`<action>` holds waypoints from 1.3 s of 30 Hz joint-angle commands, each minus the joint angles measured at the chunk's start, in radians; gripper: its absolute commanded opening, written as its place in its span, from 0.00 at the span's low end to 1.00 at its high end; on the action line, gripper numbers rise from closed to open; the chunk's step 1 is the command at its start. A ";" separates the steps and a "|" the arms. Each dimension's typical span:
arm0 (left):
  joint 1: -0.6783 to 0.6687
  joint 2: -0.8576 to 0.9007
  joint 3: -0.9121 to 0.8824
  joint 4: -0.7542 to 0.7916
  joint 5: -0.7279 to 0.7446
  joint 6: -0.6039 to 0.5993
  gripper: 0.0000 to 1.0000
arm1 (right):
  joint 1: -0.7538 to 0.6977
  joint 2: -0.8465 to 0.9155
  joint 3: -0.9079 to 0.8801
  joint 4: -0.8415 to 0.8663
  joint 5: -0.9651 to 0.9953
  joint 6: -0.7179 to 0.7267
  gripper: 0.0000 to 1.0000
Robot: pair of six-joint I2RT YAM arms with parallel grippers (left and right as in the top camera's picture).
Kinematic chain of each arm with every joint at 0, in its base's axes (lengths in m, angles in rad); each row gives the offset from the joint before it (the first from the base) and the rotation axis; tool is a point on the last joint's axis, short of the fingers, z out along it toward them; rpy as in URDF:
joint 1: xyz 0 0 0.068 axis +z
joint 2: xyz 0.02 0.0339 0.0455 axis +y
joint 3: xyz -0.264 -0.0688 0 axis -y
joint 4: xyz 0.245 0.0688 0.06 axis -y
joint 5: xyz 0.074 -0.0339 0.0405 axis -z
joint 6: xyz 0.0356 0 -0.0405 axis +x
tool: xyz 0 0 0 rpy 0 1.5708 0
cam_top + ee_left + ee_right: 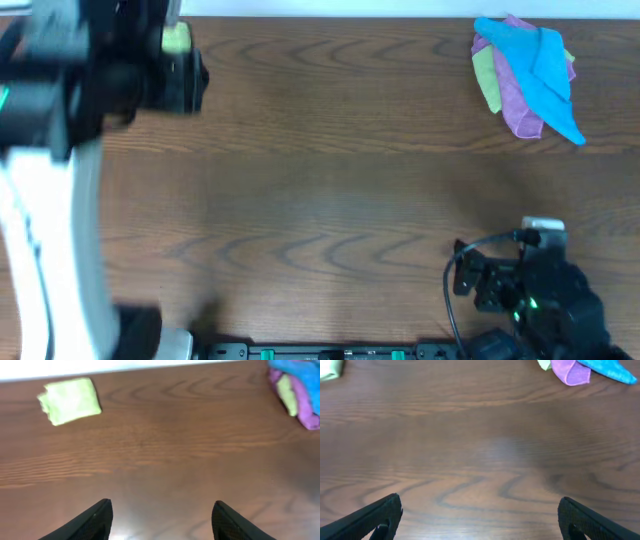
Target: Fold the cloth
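Note:
The lime-green cloth [70,400] lies folded into a small rectangle at the table's far left; its tag does not show. In the overhead view only a sliver of the cloth [176,38] shows beside my raised, blurred left arm. A corner of the cloth [330,369] shows in the right wrist view. My left gripper [161,512] is open and empty, above bare table, well away from the cloth. My right gripper [480,510] is open and empty near the front right [541,232].
A pile of cloths sits at the far right: a bright blue cloth [540,60] on top of a purple cloth [522,115], with another yellow-green one [486,80] under them. The pile [297,390] also shows in the left wrist view. The table is dark wood [330,180].

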 commanded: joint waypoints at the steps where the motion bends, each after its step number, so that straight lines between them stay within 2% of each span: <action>1: -0.092 -0.110 -0.057 -0.040 -0.168 -0.064 0.65 | 0.006 -0.051 0.019 -0.006 -0.028 -0.010 0.99; 6: -0.245 -0.329 -0.290 -0.056 -0.321 -0.183 0.66 | 0.006 -0.085 0.019 -0.006 -0.032 -0.010 0.99; 9: -0.277 -0.474 -0.455 -0.006 -0.323 -0.220 0.68 | 0.006 -0.084 0.019 -0.006 -0.032 -0.010 0.99; 13: -0.279 -0.647 -0.671 0.084 -0.283 -0.235 0.77 | 0.006 -0.084 0.019 -0.006 -0.032 -0.010 0.99; 16: -0.279 -0.731 -0.806 0.139 -0.277 -0.260 0.96 | 0.006 -0.084 0.019 -0.006 -0.032 -0.010 0.99; 18: -0.279 -0.760 -0.872 0.174 -0.274 -0.300 0.96 | 0.006 -0.084 0.019 -0.006 -0.032 -0.010 0.99; 25: -0.279 -0.748 -0.906 0.165 -0.207 -0.313 0.96 | 0.006 -0.084 0.019 -0.006 -0.032 -0.010 0.99; 39: -0.286 -0.753 -0.905 0.101 -0.263 -0.299 0.96 | 0.006 -0.084 0.019 -0.006 -0.032 -0.010 0.99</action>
